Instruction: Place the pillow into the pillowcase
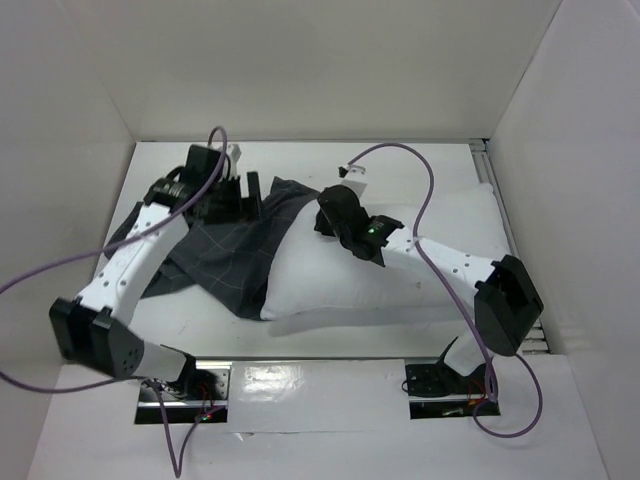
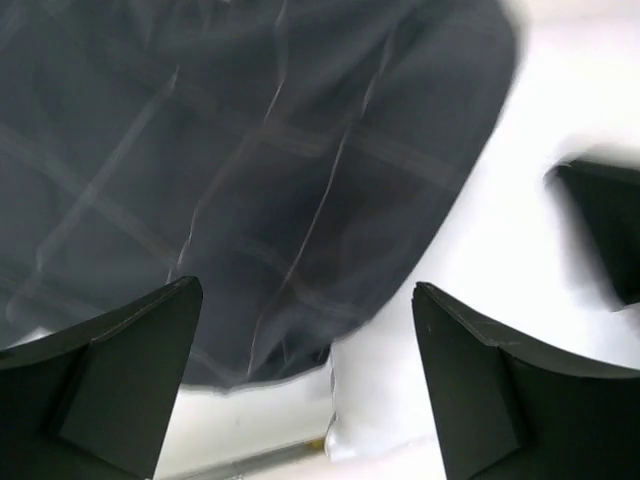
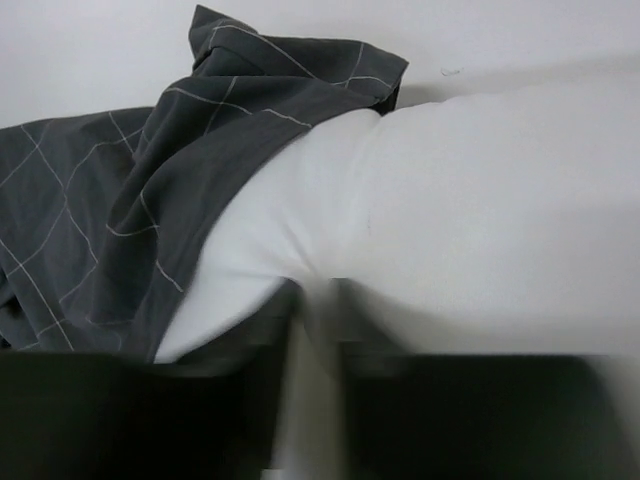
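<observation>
The white pillow [image 1: 400,280] lies across the middle and right of the table. The dark grey checked pillowcase [image 1: 225,255] lies to its left, with its edge draped over the pillow's left end. My left gripper [image 1: 243,195] is open and holds nothing, above the pillowcase's far edge. In the left wrist view its jaws [image 2: 310,375] stand wide apart over the pillowcase [image 2: 250,150] and a pillow corner [image 2: 385,400]. My right gripper [image 1: 328,212] is opening around a pinch of pillow cloth [image 3: 315,300] near the pillowcase's edge [image 3: 110,230]; the pillow [image 3: 470,200] fills that view.
White enclosure walls stand at the back and on both sides. A metal rail [image 1: 500,200] runs along the table's right edge. Purple cables [image 1: 425,200] loop over both arms. The right arm's elbow [image 1: 510,300] hangs over the pillow's right end.
</observation>
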{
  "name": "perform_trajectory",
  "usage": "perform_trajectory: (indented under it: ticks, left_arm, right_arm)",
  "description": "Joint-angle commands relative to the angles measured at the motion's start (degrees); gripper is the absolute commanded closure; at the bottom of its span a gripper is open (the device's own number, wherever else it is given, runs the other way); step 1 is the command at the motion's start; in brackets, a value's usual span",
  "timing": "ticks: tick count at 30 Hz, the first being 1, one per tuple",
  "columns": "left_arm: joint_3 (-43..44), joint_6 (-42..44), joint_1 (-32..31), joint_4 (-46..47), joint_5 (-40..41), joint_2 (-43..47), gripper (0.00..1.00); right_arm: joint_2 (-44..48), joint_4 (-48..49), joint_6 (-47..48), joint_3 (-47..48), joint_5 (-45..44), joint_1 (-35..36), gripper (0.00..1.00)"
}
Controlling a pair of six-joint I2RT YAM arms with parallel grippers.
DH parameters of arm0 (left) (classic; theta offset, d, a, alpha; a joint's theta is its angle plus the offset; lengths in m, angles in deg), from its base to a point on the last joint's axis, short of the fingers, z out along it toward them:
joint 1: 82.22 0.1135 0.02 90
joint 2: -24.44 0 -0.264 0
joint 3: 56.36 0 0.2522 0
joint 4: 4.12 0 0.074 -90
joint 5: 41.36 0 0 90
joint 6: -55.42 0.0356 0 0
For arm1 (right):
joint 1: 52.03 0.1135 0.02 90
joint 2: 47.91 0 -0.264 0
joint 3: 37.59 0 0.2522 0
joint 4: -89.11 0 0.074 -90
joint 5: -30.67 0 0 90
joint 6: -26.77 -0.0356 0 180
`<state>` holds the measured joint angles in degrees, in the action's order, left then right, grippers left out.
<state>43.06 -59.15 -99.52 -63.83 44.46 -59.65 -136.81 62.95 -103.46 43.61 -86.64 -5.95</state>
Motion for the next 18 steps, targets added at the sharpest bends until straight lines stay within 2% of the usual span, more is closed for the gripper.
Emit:
perform_trajectory:
  ticks: [1,2,5,6,9,13,14,16,18]
  left_arm:
    - [-13.48,-7.92,-0.28,1.57,5.69,9.78,0.00]
    - [-16.03,-9.42,-0.28,1.57,4.55,11.83,0.00]
    - [-25.09,-12.76,-0.81,1.57,1.20,19.11,0.00]
    - [-27.20,-14.25,-1.41,2.27,0.41,21.06,0.00]
    - [-35.02,-19.62,-2.65,3.50,-0.74,27.99,0.00]
    - [-43.02,-22.97,-5.28,4.65,-0.12,33.19,0.12]
    - [-43.91,-23.49,-5.98,5.34,-0.12,33.21,0.12]
    - [-45.58,-24.03,-6.60,7.36,-0.12,33.21,0.20]
    - [-47.69,-25.60,-8.01,9.47,-0.12,32.41,0.34]
  right_arm:
    - [0.75,-0.52,6.19,1.72,1.29,-1.78,0.53]
    - [0.75,-1.73,7.17,2.25,2.95,-1.79,0.43]
    - [0.75,-3.94,9.81,4.53,4.97,-1.79,0.23]
    - [1.44,-4.47,10.51,4.54,4.99,-1.79,0.20]
    - [3.64,-5.96,12.62,4.54,5.51,-1.79,0.12]
    - [6.63,-9.21,14.29,4.54,8.14,-1.17,0.06]
    - [7.16,-9.91,14.30,4.54,8.15,-0.56,0.06]
    - [8.21,-11.14,14.30,4.54,9.29,-0.56,0.05]
    - [9.80,-11.94,14.30,4.54,9.29,-0.56,0.05]
